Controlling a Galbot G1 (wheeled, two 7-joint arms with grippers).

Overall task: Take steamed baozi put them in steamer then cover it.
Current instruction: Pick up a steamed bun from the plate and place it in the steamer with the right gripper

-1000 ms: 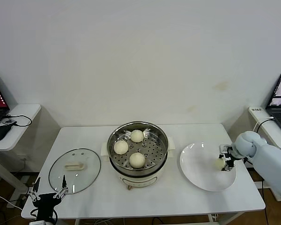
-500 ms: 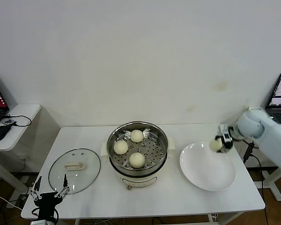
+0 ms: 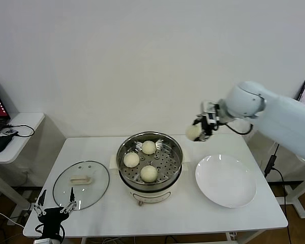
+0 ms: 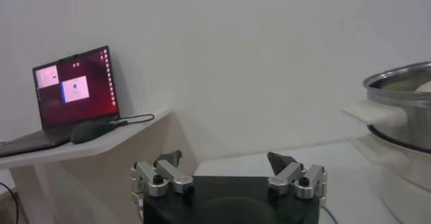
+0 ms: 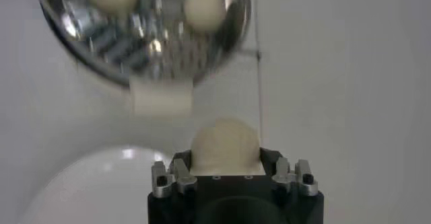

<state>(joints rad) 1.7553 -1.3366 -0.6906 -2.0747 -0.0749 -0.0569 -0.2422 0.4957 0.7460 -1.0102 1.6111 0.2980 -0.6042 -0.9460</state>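
Aloft, my right gripper (image 3: 200, 128) has its jaws closed on the fourth baozi (image 3: 193, 132), just right of the steamer (image 3: 149, 160) and above its rim; the tray's free spot lies leftward, near-right. My left gripper (image 3: 54, 208), jaws spread, idles near-left.

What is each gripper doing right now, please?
Left gripper: open, empty, parked above the table's near-left corner.
Right gripper: shut on a bun, raised near the steamer.
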